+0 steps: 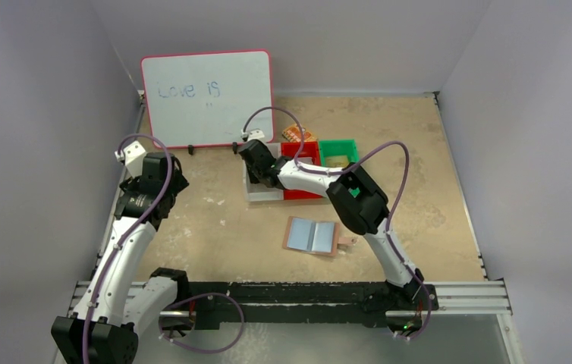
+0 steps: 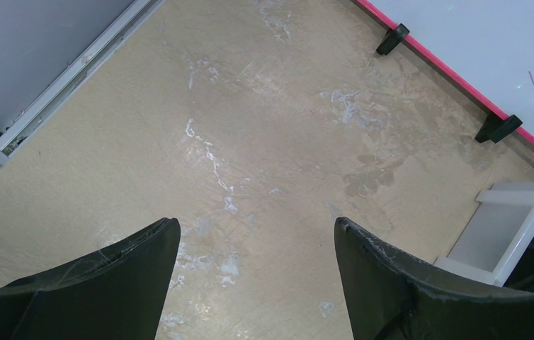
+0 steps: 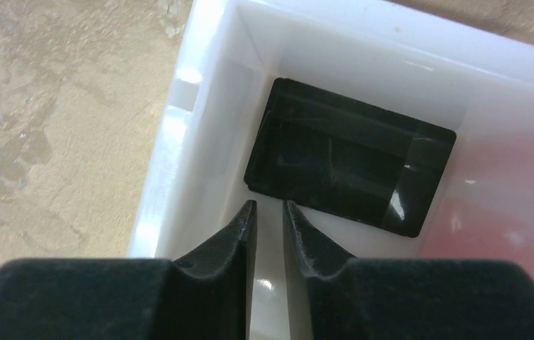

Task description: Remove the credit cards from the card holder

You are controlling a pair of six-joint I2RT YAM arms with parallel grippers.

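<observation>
The card holder (image 1: 312, 236) lies open and flat on the table in front of the bins, pale blue inside up, its tan snap tab at the right. My right gripper (image 1: 255, 164) hangs over the white bin (image 1: 262, 191). In the right wrist view its jaws (image 3: 270, 207) stand a narrow gap apart with nothing between them. A black card (image 3: 353, 166) lies flat on the floor of the white bin (image 3: 172, 142), just beyond the fingertips. My left gripper (image 1: 154, 184) is wide open and empty (image 2: 257, 234) above bare table at the left.
A red bin (image 1: 303, 171) and a green bin (image 1: 338, 152) stand right of the white one, with an orange patterned packet (image 1: 297, 133) behind them. A pink-framed whiteboard (image 1: 207, 98) stands at the back. The white bin's corner (image 2: 512, 227) shows in the left wrist view.
</observation>
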